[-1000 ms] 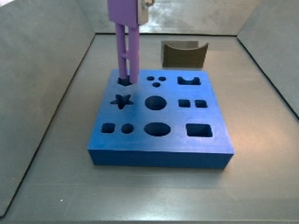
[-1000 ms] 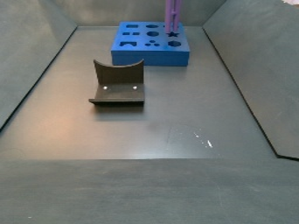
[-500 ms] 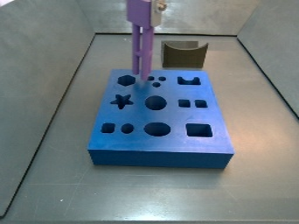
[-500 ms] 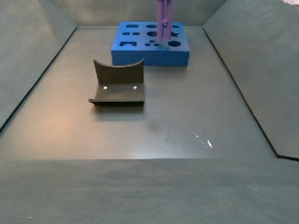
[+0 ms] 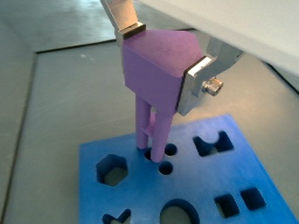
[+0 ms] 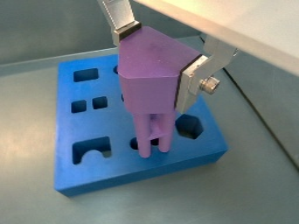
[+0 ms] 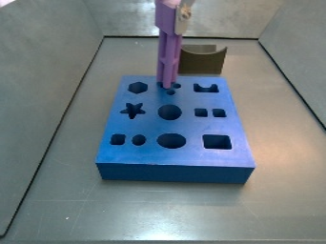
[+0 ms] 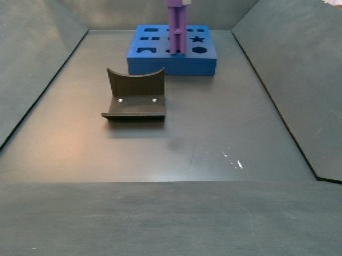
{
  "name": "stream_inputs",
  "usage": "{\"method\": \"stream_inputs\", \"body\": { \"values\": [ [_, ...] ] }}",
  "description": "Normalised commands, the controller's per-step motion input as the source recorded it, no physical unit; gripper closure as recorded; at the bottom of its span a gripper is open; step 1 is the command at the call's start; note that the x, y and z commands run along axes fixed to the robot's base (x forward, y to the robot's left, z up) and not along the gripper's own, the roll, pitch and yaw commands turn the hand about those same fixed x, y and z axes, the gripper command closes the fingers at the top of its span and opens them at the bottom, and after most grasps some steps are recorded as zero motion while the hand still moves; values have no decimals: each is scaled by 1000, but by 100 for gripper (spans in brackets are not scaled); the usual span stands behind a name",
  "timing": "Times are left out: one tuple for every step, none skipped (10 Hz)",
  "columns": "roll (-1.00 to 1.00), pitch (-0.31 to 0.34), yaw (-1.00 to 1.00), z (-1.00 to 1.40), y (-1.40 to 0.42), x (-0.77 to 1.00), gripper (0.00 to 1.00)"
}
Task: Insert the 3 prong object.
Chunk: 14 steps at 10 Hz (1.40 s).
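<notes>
My gripper point(image 5: 159, 59) is shut on the wide purple head of the 3 prong object point(image 5: 155, 74), which hangs upright. It also shows in a wrist view point(image 6: 152, 83) and in both side views point(image 7: 169, 52) point(image 8: 177, 20). Its rods reach down to the small round holes point(image 5: 166, 158) near the far edge of the blue block point(image 7: 173, 129). The rod tips stand at the holes' mouths; how deep they sit I cannot tell. The silver fingers point(image 5: 198, 83) press both sides of the head.
The blue block point(image 8: 171, 50) has several cut-outs: a star point(image 7: 132, 110), circles, squares and a hexagon point(image 5: 111, 170). A brown curved block point(image 8: 134, 93) lies on the grey floor. It stands behind the blue block in one side view. Grey walls surround the floor.
The gripper has carried the purple piece sideways along the block's far edge, from above the corner hole to above the small round holes.
</notes>
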Motion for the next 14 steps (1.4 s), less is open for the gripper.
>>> {"method": "stream_inputs", "body": {
  "values": [
    [120,114,-354,-146,-383,280,100],
    [99,91,-229,-111,-371,129,100],
    [16,0,0,-126,-234,0,100],
    [0,-27,0,-131,-89,-46,100],
    [-31,-123,0,-97,0,-211,100],
    [-66,-116,0,-69,97,-211,100],
    [-20,-64,0,-66,117,-111,100],
    [0,-34,0,-71,126,-83,100],
    [0,-36,0,-86,77,-43,100],
    [0,0,0,-149,11,26,100],
    [0,0,0,-186,0,100,100],
    [0,-40,0,-243,0,0,100],
    [11,-146,0,-354,0,0,100],
    [0,-194,0,-394,0,-29,100]
  ]
}}
